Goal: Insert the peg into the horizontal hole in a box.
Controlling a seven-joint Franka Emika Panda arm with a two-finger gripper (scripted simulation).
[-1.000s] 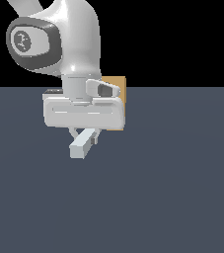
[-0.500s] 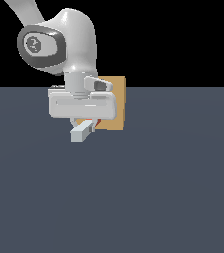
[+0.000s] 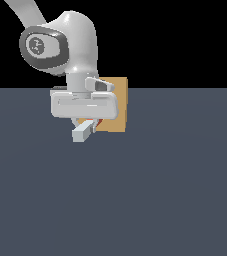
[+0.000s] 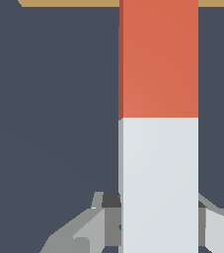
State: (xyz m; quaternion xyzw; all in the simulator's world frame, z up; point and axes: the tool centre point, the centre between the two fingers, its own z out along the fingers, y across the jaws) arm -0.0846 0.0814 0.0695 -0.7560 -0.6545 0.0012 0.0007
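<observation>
The peg (image 3: 82,132) is a short square bar, pale grey-white at the near end and orange-red (image 4: 158,59) at the far end. My gripper (image 3: 88,125) is shut on its white part, with the fingers (image 4: 103,217) pressed against both sides. The tan box (image 3: 119,105) stands just behind the gripper, partly covered by the hand. In the wrist view the box (image 4: 69,2) shows only as a thin tan strip, and the peg's orange end reaches up to it. The hole is hidden behind the peg and gripper.
A flat dark blue-grey floor (image 3: 160,190) spreads around the box and arm. The white arm's wrist housing (image 3: 60,45) rises above the gripper toward the exterior view's left.
The gripper has carried the peg away from the camera toward the box. Its orange end is now close against the box's face, and the white end sits higher in the view.
</observation>
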